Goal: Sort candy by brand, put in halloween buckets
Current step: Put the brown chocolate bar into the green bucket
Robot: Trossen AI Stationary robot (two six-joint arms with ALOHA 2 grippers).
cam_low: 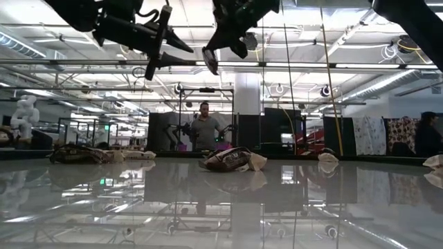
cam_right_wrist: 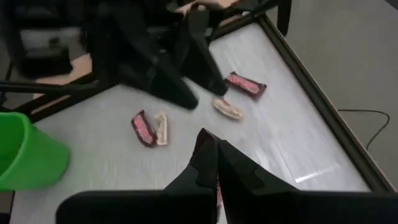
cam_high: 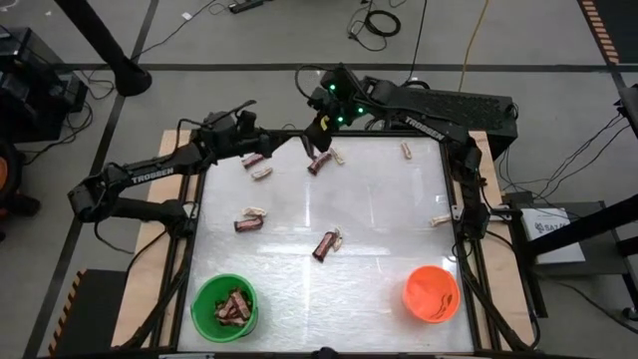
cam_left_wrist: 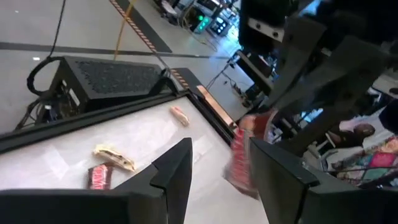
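My right gripper (cam_high: 321, 128) is raised over the table's far edge, shut on a dark reddish-brown candy bar (cam_left_wrist: 239, 158). My left gripper (cam_high: 277, 143) hovers just to its left, open and empty; its fingers (cam_left_wrist: 177, 168) stand apart in the left wrist view. Loose bars lie on the table: a brown (cam_high: 319, 163) and a tan one (cam_high: 337, 157) below the grippers, and a brown (cam_high: 254, 160) and a tan one (cam_high: 261, 173) farther left. The green bucket (cam_high: 224, 304) at the near left holds several brown bars. The orange bucket (cam_high: 431, 294) stands at the near right. My right gripper pinches the brown bar between its two fingers by its upper end (cam_left_wrist: 247, 127). The fingers slant down to the left. The bar hangs below them, lifted clear of the table. In the right wrist view the shut fingers (cam_right_wrist: 208, 155) hide the contact.
More bars lie mid-table: a brown and tan pair (cam_high: 247, 221) at the left, another pair (cam_high: 326, 243) at the centre, single tan bars at the far right (cam_high: 407, 150) and right edge (cam_high: 441, 220). A person (cam_low: 203, 128) stands in the room beyond the table.
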